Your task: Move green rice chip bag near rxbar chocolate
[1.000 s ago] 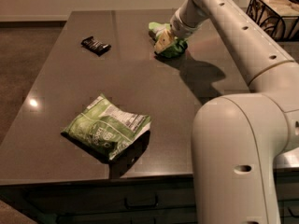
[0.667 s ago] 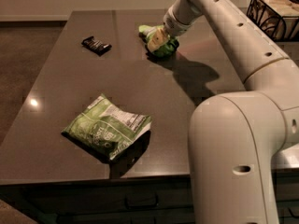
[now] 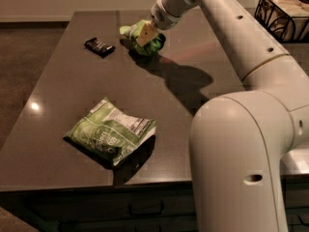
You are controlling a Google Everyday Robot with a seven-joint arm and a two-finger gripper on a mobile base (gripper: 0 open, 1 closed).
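At the far end of the table, the gripper (image 3: 145, 33) is clamped down on the green rice chip bag (image 3: 154, 45), its fingers pinching the crumpled top of it. The bag sits at or just above the surface; you cannot tell which. The rxbar chocolate (image 3: 99, 47) lies just to its left, near but apart.

Handling, judged by looks: light, soft, air-puffed film. It will crush and slide rather than resist, and the foil is likely slick. Your hold on the bunched upper part seems the right place, since a gathered fold gives the fingers something to bite. Squeeze no harder, as the chips inside are fragile.

Surface: dark, glossy table (image 3: 72, 93), smooth, with lamp glints, so expect little friction if the bag drags. A larger flat green bag (image 3: 112, 132) lies well apart at the near edge. A wire basket (image 3: 284, 14) stands at the far right. The floor to the left looks brown, and the wall behind is plain.
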